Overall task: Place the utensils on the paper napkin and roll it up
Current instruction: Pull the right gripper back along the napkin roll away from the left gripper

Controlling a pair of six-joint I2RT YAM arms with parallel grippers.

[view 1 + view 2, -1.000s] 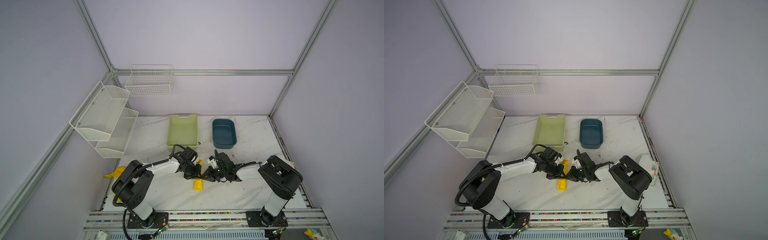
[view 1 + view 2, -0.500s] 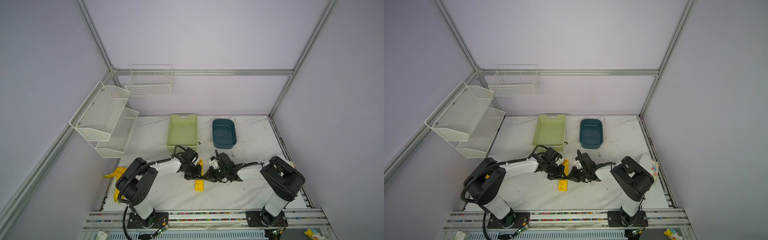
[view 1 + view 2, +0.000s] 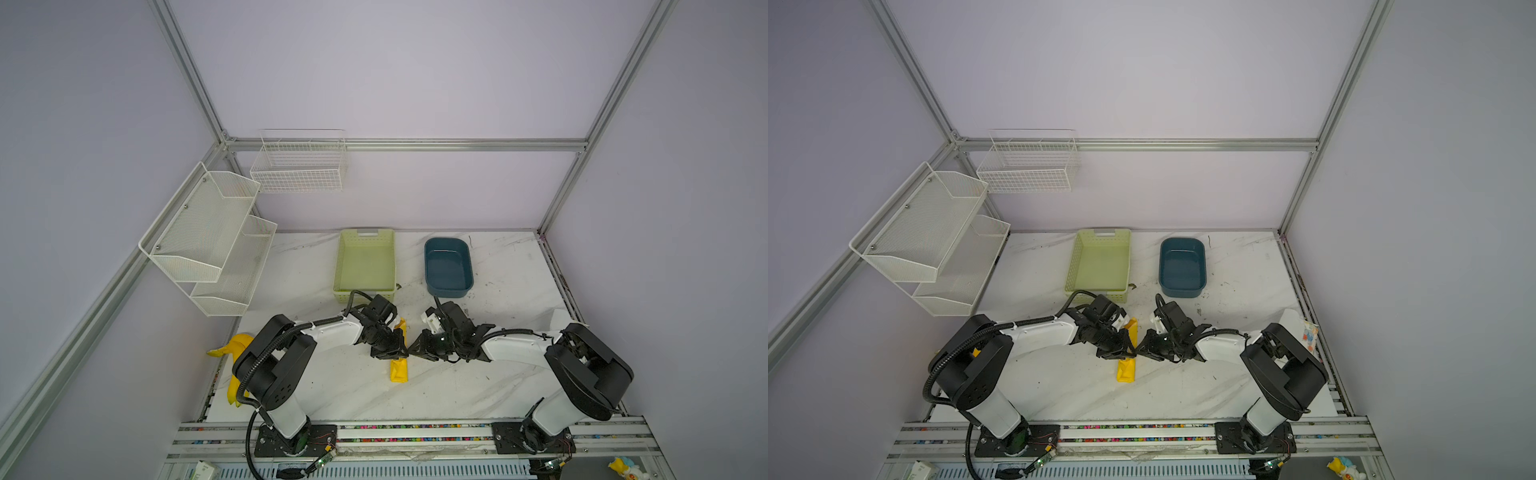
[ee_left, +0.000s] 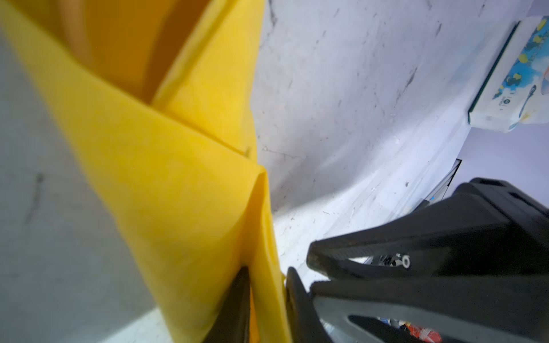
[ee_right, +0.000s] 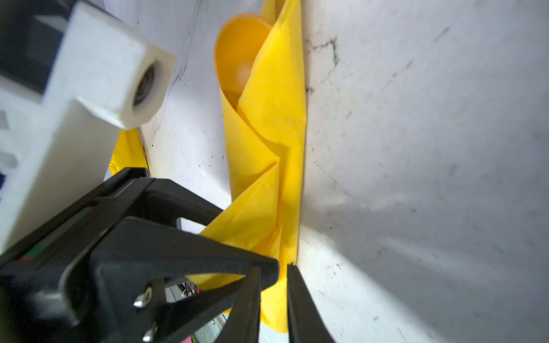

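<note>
The rolled yellow napkin [image 3: 399, 369] lies near the middle of the table [image 3: 457, 386], running from 12 to 6 o'clock in both top views. The bowl of a spoon [image 5: 234, 59] pokes out of one end. The left claw [image 4: 267, 274] meets the roll from 9 o'clock, the right claw [image 5: 271, 267] from 3 o'clock. The left shows a narrow gap with napkin paper in it, the right a narrow gap too; whether either pinches the paper cannot be told.

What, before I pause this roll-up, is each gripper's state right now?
Left gripper: jaws narrowly apart around the paper napkin; grip cannot be told.
Right gripper: jaws narrowly apart at the roll; grip likewise cannot be told.
</note>
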